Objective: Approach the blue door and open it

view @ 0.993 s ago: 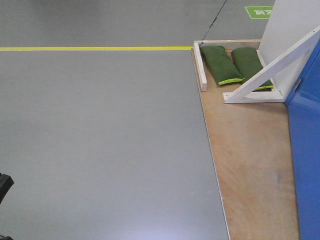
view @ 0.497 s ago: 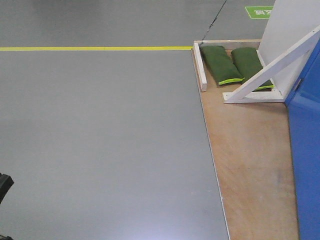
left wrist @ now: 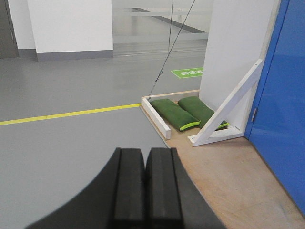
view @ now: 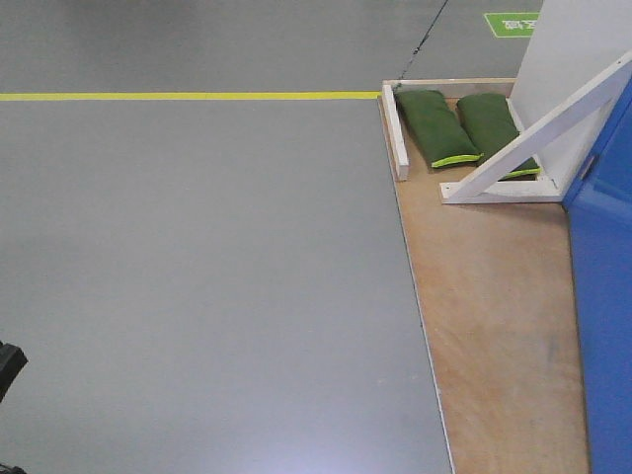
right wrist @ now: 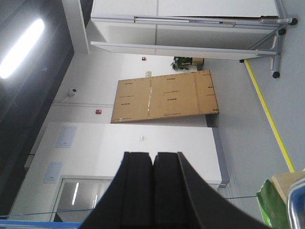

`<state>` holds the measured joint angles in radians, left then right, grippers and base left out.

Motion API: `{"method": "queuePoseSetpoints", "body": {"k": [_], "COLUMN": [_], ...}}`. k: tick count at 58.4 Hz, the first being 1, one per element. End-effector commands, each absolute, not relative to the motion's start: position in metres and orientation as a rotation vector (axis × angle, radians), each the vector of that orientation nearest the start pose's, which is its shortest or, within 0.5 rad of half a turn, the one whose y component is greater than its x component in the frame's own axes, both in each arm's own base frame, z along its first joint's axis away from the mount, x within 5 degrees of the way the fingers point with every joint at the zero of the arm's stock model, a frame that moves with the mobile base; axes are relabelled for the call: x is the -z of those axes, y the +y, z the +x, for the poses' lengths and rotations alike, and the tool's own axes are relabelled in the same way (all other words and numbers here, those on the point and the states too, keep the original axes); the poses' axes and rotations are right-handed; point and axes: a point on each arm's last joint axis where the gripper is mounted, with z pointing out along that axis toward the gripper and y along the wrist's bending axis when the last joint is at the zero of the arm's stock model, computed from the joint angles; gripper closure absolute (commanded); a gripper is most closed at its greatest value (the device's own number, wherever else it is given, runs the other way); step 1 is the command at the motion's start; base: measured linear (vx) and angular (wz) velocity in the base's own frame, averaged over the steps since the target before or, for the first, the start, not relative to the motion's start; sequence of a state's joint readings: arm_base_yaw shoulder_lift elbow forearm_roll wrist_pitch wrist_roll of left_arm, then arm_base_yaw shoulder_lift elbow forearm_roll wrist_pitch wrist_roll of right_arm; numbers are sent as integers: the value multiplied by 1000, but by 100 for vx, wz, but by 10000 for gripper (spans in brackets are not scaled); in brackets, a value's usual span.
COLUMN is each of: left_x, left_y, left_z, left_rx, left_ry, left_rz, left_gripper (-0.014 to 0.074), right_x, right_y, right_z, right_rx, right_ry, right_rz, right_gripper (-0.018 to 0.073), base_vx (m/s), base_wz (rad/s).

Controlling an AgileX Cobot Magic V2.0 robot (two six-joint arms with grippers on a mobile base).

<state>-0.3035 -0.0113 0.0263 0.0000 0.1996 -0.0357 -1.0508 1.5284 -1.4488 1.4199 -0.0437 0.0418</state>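
- The left gripper [left wrist: 145, 153] is seen at 6 o'clock in its wrist view, its two black fingers [left wrist: 129, 186] pressed flat together with nothing held between them.
- The right gripper [right wrist: 153, 158] is likewise drawn fully together and holds nothing; its view is turned on its side.
- Ahead of the left gripper, toward 12 o'clock, grey floor [left wrist: 71, 143] is crossed by a yellow line [left wrist: 66, 114].
- A plywood base [left wrist: 224, 167] is laid at about 2 o'clock from the left gripper, edged by a white batten [left wrist: 156, 118].
- Two green sandbags [left wrist: 174, 113] are laid side by side on the base, touching, behind the batten.
- A white diagonal brace [left wrist: 228, 107] is propped over the right-hand sandbag against a white wall panel [left wrist: 233, 43].
- The blue door [left wrist: 281, 109] is found at 3 o'clock in the left wrist view, just beside the wall panel and well apart from the gripper; in the front view it [view: 604, 296] fills the 4 o'clock edge, standing on the plywood.
- No handle is shown on the door in these two views.
- In the right wrist view a cardboard sheet [right wrist: 164, 98] is leaned on a white wall at 12 o'clock.
- At 4 o'clock there, a curved metal bar [right wrist: 291, 207] is cut off by the frame edge; it may be the door handle, but that cannot be told.
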Motion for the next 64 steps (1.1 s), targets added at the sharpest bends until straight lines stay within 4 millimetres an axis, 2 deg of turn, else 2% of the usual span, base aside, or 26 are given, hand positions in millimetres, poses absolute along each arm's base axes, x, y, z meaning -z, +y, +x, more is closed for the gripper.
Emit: {"method": "queuePoseSetpoints", "body": {"k": [1,31,53,64], "left_x": [-204,-204,-204,-204], "left_y": [-17,-17,-17,-17], "left_z": [52,52,52,52], "left_rx": [278,278,278,278], "left_ry": [1568,1568,1568,1568], "left_rz": [205,205,205,205], "left_gripper": [524,524,524,524], "right_x": [-461,-476,-477,-477], "right_y": [-304,-287,-285,-271], "right_z": [176,172,174,195], "right_rx": [-340,-384,-411,-472], "right_ry": [475,498,514,560], "right_rz": [1410,1365,1362,1346], "right_gripper": [561,561,561,561], "base_vx": [0,0,0,0], "base_wz": [0,0,0,0]}}
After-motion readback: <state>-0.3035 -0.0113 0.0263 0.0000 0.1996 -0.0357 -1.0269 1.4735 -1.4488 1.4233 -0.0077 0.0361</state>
